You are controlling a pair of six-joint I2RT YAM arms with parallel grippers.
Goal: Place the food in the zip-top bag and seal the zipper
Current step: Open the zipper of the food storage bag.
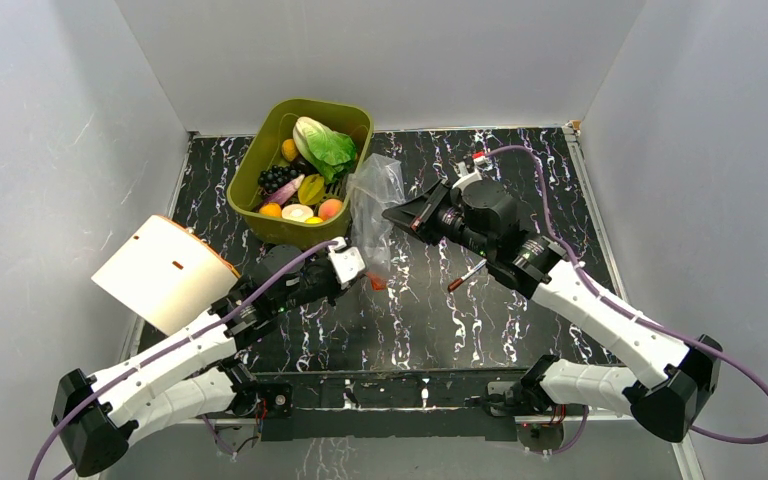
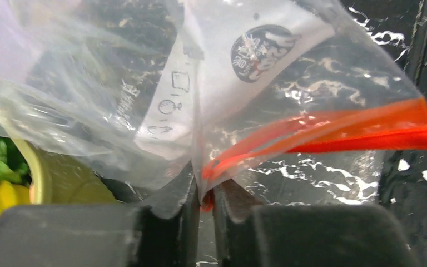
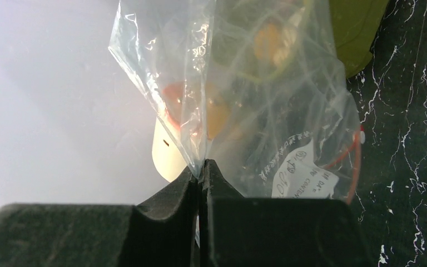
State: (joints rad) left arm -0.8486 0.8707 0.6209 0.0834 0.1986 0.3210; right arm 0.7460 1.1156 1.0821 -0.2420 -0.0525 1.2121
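Note:
The clear zip-top bag hangs crumpled between my two grippers, just right of the olive bin. My left gripper is shut on the bag's mouth edge, pinching the red-orange zipper at its end; the pinch shows in the left wrist view. My right gripper is shut on a clear edge of the bag, as the right wrist view shows. The food lies in the bin: green-white cabbage, dark grapes, yellow and orange pieces. The bag looks empty.
The olive-green bin stands at the back, left of centre. A cream lid-like board with an orange rim sits at the left edge. A small red-and-white stick lies on the black marbled table under my right arm.

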